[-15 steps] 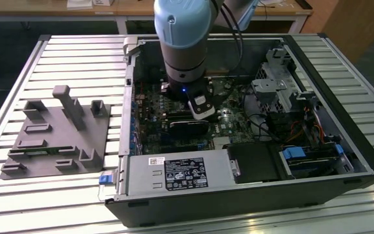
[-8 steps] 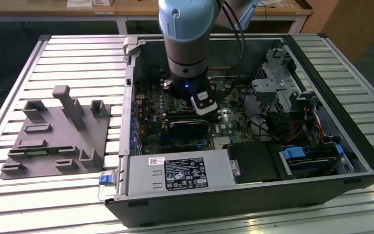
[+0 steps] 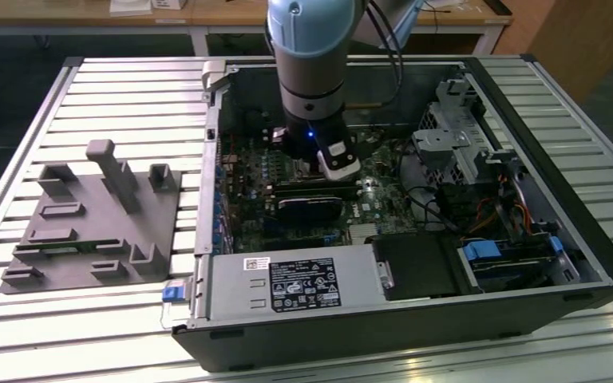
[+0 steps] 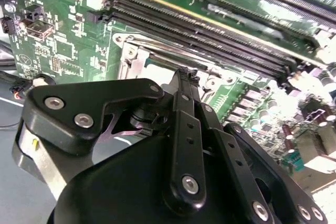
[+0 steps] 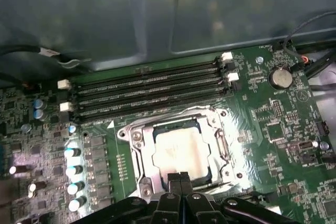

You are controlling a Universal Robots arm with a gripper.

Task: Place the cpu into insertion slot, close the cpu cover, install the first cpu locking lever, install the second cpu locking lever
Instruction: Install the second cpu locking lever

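Observation:
The cpu [image 5: 181,149], a pale silvery square chip, lies in the insertion slot [image 5: 223,124] on the green motherboard. The cpu cover [image 5: 137,148], a silvery frame with a square window, appears to lie flat around the chip. My gripper [image 5: 180,178] hangs just over the socket's edge with its two black fingertips pressed together and nothing visible between them. In the second wrist view the gripper [image 4: 184,76] points down at a corner of the socket's metal frame [image 4: 137,59]. In the exterior view the arm [image 3: 309,80] reaches straight down into the open computer case.
Long black memory slots [image 5: 147,90] run beside the socket, and a row of capacitors [image 5: 73,171] and a coin battery [image 5: 280,77] flank it. The case holds a power supply [image 3: 296,283] and a drive cage [image 3: 466,136]. A grey fixture [image 3: 93,223] sits outside the case.

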